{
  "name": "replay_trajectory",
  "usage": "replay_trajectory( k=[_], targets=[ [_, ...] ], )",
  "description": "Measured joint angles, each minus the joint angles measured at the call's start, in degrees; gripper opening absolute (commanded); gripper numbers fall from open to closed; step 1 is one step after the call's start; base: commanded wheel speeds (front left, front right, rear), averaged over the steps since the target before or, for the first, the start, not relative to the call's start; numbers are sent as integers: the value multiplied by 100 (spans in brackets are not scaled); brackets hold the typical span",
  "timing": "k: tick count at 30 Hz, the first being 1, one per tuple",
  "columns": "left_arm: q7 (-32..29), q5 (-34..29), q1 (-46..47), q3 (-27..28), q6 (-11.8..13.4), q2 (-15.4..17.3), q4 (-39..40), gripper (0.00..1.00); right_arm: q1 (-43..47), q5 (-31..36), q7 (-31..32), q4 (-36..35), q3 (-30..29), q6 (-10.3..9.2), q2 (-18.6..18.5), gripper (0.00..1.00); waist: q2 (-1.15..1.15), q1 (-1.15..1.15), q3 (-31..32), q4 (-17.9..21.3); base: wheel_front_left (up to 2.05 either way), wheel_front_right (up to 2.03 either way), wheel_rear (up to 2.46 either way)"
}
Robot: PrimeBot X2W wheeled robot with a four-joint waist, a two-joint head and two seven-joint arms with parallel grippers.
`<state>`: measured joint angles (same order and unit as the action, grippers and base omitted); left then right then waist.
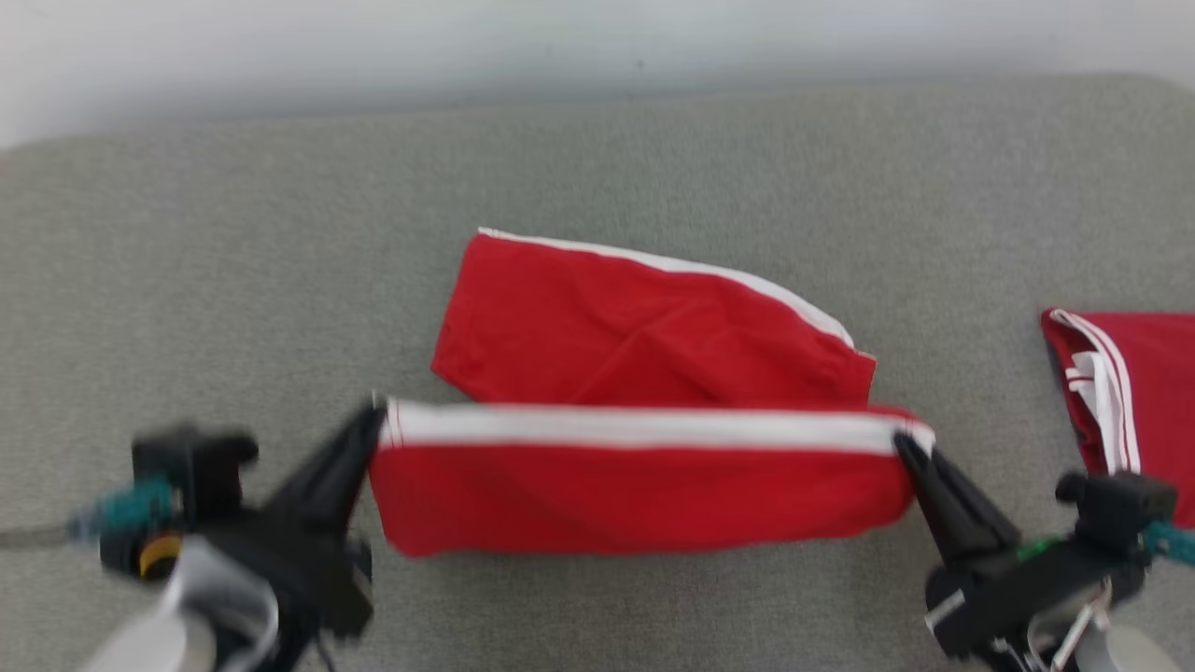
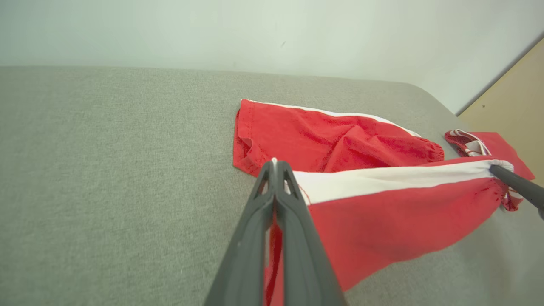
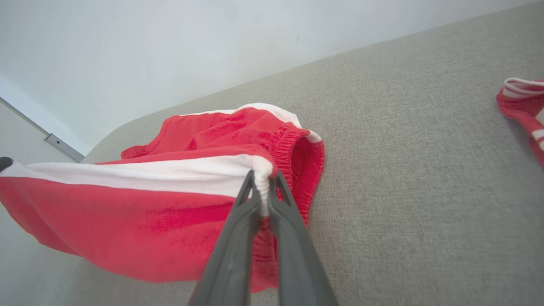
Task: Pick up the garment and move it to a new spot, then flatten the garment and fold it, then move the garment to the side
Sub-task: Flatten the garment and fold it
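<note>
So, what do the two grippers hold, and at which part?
The red fabric shorts with white side stripe: left gripper at the stripe's hem end, right gripper at its elastic waistband end.

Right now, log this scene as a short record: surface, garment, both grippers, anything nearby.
surface: grey cloth top
garment: red shorts with white side stripes; near half lifted and stretched, far half lying on the surface
left gripper: shut on the shorts' hem end
right gripper: shut on the shorts' waistband end
nearby: second red garment, right of the shorts, apart from them
</note>
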<state>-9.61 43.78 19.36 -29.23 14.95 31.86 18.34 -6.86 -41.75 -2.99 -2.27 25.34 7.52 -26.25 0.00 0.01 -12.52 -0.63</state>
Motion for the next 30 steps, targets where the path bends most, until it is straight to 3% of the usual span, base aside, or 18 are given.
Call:
replay_trajectory(
  k=[12, 20, 28, 29, 30],
  targets=[
    [-37, -156, 2720, -62, -681, -812, -2608, 0, -1621, 86, -222, 714, 105, 0, 458, 0, 1, 1, -878, 320, 0, 0, 0],
    [421, -197, 3628, -118, -1127, -1311, -4331, 0, -2279, -19, -478, 1369, 455, 0, 548, 0, 2, 1, -1246, 615, 0, 0, 0],
    [816, -255, 4150, -142, -1417, -1585, -5546, 0, -2655, -197, -717, 1752, 872, 0, 539, 0, 2, 0, -1364, 797, 0, 0, 0],
    [816, -252, 4177, -157, -1450, -1615, -5659, 0, -2682, -237, -758, 1778, 914, 0, 541, 36, 2, 0, -1357, 802, 0, 0, 0],
    [818, -236, 4189, -155, -1494, -1644, -5768, 4, -2700, -268, -780, 1812, 944, 0, 539, 79, 2, 0, -1346, 805, 0, 0, 0]
  ],
)
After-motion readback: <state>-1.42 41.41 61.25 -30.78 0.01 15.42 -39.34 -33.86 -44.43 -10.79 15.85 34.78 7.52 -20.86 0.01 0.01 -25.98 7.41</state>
